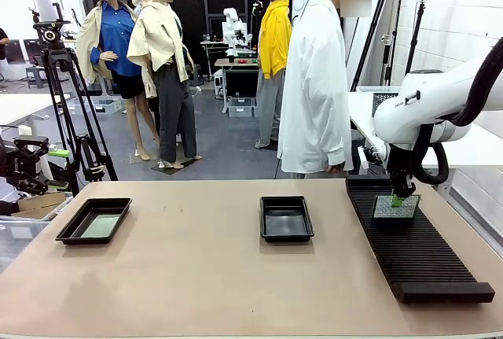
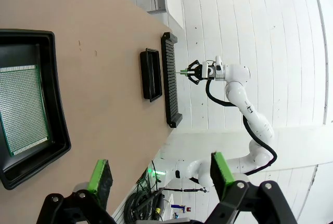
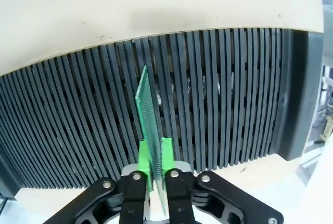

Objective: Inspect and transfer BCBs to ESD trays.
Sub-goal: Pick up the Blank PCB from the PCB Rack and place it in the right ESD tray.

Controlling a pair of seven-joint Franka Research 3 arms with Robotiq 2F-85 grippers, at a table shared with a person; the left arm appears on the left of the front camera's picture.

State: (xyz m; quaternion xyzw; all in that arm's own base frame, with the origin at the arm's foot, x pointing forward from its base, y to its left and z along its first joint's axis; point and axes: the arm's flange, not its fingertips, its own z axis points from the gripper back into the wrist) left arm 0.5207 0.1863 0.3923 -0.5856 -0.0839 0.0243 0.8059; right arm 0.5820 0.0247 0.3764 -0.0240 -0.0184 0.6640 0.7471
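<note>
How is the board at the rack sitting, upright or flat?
Upright: the board stands on edge on the rack, pinched by the fingers of the right gripper.

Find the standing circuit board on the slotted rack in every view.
Front view: circuit board at right, upright on the black rack.
Left wrist view: thin green sliver mid-picture, right of the rack.
Right wrist view: centre, edge-on, rack behind.
Shared landmark: the rack.
</note>
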